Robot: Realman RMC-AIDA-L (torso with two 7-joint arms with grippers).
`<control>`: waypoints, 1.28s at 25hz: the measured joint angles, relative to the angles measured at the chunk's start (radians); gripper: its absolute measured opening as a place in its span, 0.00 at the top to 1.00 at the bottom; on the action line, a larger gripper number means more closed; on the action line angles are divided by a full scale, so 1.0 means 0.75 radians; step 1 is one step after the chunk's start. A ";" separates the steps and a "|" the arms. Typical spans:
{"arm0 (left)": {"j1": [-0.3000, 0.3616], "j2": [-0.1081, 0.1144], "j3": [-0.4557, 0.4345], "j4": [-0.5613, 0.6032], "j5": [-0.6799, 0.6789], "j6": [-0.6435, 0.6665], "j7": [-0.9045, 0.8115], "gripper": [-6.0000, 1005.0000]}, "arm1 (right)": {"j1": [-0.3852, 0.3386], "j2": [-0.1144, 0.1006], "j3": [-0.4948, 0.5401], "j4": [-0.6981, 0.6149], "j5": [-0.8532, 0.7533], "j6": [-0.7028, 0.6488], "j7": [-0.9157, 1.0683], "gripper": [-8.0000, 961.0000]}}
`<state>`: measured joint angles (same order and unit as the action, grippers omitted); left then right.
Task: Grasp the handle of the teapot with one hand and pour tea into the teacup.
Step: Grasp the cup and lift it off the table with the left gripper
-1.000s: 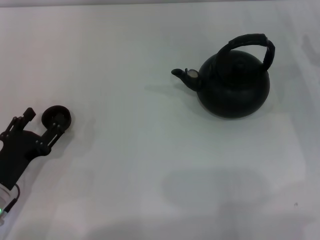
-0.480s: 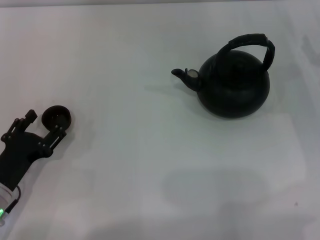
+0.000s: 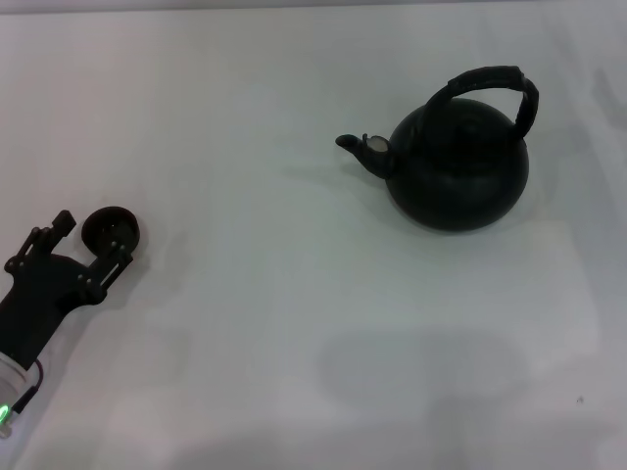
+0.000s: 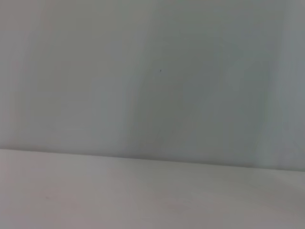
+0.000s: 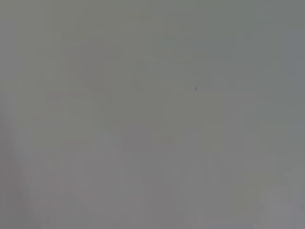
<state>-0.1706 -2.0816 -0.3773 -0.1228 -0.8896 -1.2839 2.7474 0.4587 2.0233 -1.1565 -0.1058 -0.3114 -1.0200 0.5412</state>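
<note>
The black teapot [image 3: 458,171] stands upright at the far right of the white table in the head view, its spout [image 3: 362,149] pointing left. Its ribbed arched handle [image 3: 495,80] rises over the top, free of any gripper. The tiny dark teacup [image 3: 110,225] sits at the left. My left gripper [image 3: 92,237] is open just in front of the cup, one fingertip [image 3: 120,251] overlapping the cup's near edge, the other finger to the cup's left. My right gripper is out of view. Both wrist views show only blank pale surface.
The white table [image 3: 294,294] stretches between the cup and the teapot with nothing standing on it. A faint shadow lies on the table at the front middle.
My left gripper has stayed still by the cup. The cup and the teapot have not moved.
</note>
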 joint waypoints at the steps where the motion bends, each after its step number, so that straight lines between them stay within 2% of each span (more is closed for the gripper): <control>1: 0.000 0.000 0.000 0.000 0.000 0.000 0.000 0.20 | 0.000 0.000 0.000 0.000 0.000 0.000 0.000 0.09; 32: -0.028 0.002 0.000 0.002 0.000 0.046 0.000 0.20 | 0.000 -0.002 0.000 -0.006 0.000 0.000 -0.008 0.09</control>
<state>-0.1919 -2.0800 -0.3774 -0.1212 -0.8897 -1.2491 2.7474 0.4586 2.0218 -1.1566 -0.1105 -0.3113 -1.0201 0.5353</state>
